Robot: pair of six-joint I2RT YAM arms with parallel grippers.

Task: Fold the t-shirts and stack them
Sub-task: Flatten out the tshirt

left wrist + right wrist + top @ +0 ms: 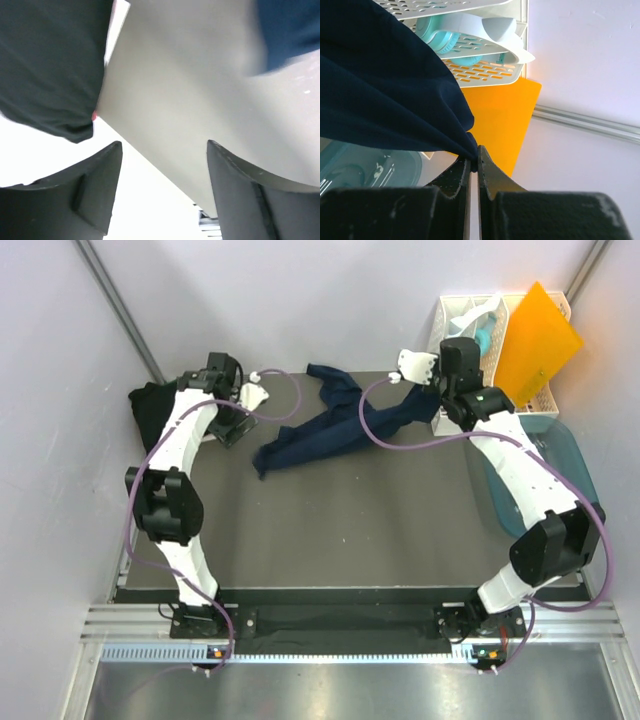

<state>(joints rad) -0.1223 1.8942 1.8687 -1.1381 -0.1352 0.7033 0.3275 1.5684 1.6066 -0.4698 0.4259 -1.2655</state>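
Note:
A navy blue t-shirt [330, 425] lies crumpled and stretched across the back of the table. My right gripper [437, 400] is shut on its right end and holds that end raised; in the right wrist view the cloth [385, 85] hangs from the pinched fingertips [475, 155]. My left gripper [232, 428] is open and empty, just left of the shirt's lower left end. In the left wrist view its jaws [162, 165] stand wide apart over the table edge. A black t-shirt pile [150, 408] sits at the far left and also shows in the left wrist view [50, 65].
A white slotted rack [470, 315] with an orange sheet [535, 340] stands at the back right. A teal plastic tub [560, 465] sits under my right arm. Purple cables loop over the table. Walls close in on both sides.

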